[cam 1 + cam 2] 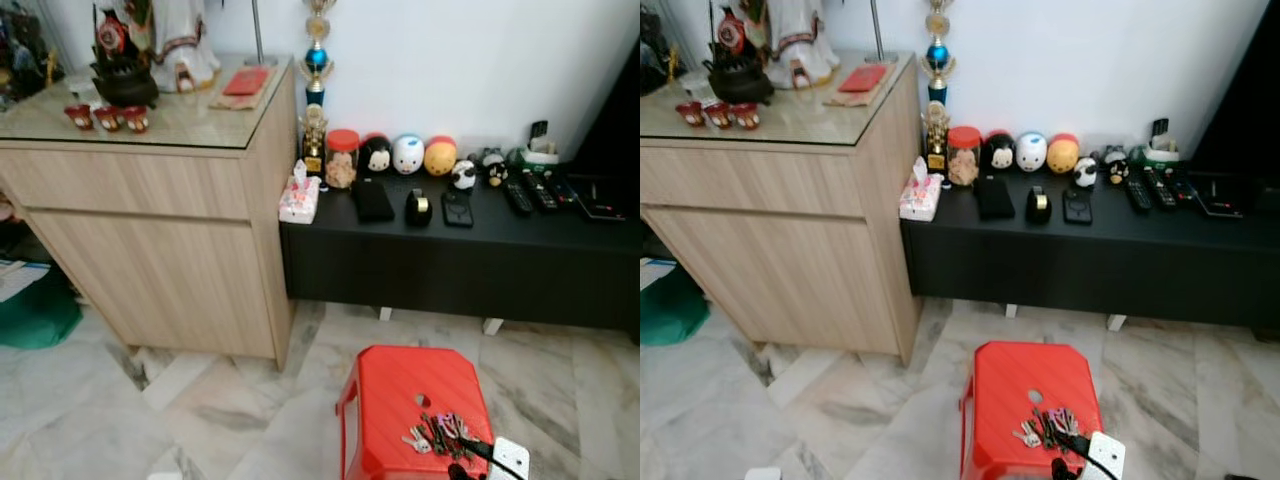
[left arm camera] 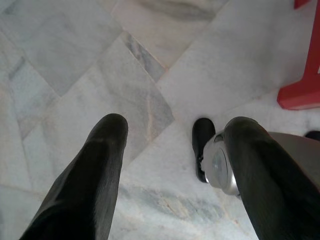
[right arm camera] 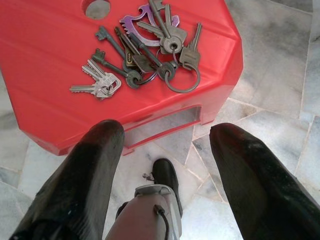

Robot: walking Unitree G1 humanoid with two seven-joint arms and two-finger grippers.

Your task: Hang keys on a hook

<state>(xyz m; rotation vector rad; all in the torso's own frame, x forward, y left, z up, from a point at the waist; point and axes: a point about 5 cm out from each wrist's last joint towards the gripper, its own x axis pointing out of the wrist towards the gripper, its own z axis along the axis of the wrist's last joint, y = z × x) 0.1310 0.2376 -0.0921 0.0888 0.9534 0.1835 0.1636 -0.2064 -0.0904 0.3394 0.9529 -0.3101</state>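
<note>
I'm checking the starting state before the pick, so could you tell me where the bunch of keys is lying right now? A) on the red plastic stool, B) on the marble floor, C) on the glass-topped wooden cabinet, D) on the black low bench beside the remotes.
A: the keys lie spread on the top of the red stool, near its round hole, with the open right gripper hanging above the stool's edge, not touching them.

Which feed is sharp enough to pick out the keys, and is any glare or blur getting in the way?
Right wrist view: even light, keys crisp on the red stool, right tool open, near fingers soft. Eye views: softer overall, keys small and hard to separate; mild reflection on the cabinet's glass top. Left wrist view: left tool open over marble floor, no glare.
</note>
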